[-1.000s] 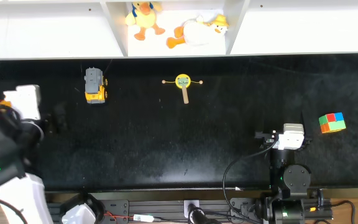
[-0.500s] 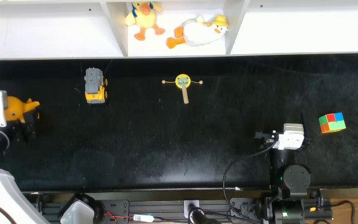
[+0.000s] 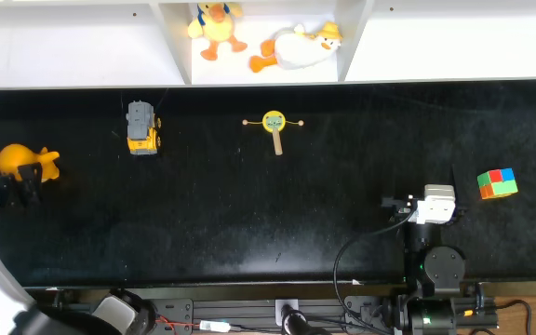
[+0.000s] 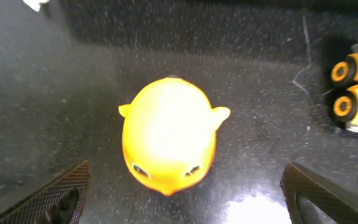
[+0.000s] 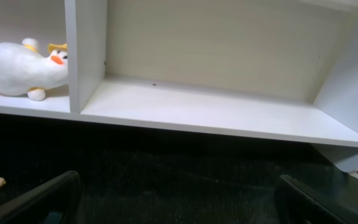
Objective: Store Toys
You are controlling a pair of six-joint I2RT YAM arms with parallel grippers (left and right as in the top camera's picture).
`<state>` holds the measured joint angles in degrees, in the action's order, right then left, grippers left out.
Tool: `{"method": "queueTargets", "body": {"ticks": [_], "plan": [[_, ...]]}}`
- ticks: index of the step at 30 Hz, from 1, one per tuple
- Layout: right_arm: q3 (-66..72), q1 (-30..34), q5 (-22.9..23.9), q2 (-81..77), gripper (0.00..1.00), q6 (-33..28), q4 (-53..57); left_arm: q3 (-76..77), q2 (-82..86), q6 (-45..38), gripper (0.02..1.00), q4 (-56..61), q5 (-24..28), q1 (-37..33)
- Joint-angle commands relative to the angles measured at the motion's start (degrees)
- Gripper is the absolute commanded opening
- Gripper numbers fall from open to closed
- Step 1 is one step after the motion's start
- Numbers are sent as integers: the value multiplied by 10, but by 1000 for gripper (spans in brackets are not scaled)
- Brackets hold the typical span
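A round yellow duck toy (image 3: 19,159) (image 4: 169,134) lies on the black table at the far left. My left gripper (image 3: 19,177) (image 4: 185,182) is open well above it and clear of it. A yellow and grey toy truck (image 3: 142,127) (image 4: 356,93), a small rattle drum (image 3: 274,124) and a coloured cube (image 3: 497,183) also lie on the table. My right gripper (image 3: 431,205) (image 5: 179,202) is open and holds nothing at the front right, facing the shelf.
A white shelf (image 3: 268,74) (image 5: 216,109) runs along the table's back edge. Its middle compartment holds a yellow plush duck (image 3: 215,23) and a white plush duck (image 3: 296,46) (image 5: 23,68). The compartment to the right of it is bare.
My left arm has swung toward the table's left edge, uncovering the yellow duck toy, which it hid a second ago. The right arm has kept still.
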<state>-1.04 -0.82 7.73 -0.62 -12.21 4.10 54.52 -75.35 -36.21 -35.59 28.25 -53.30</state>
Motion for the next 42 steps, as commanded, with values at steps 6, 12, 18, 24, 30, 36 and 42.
{"method": "queueTargets", "body": {"ticks": [6, 12, 18, 24, 30, 36, 42], "plan": [[8, 1, -3, 4, 996, 2, -3, 13, -75, -13, 706, 24, 0, -4], [8, 1, -3, 4, 996, 2, -3, 13, -80, -12, 251, 53, 3, -3], [8, 1, -3, 4, 996, 2, -3, 13, -52, 46, 36, 50, 4, -3], [8, 1, -3, 4, 996, 2, -3, 13, 60, 143, 53, 39, 10, -2], [8, 1, -3, 4, 996, 2, -3, 13, 105, 214, 71, 57, 10, 57], [8, 1, -3, 4, 996, 2, -3, 13, 103, 291, 73, 104, -107, 177], [8, 1, -3, 4, 996, 2, -3, 17, 92, 338, 91, 155, -222, 262]]}}
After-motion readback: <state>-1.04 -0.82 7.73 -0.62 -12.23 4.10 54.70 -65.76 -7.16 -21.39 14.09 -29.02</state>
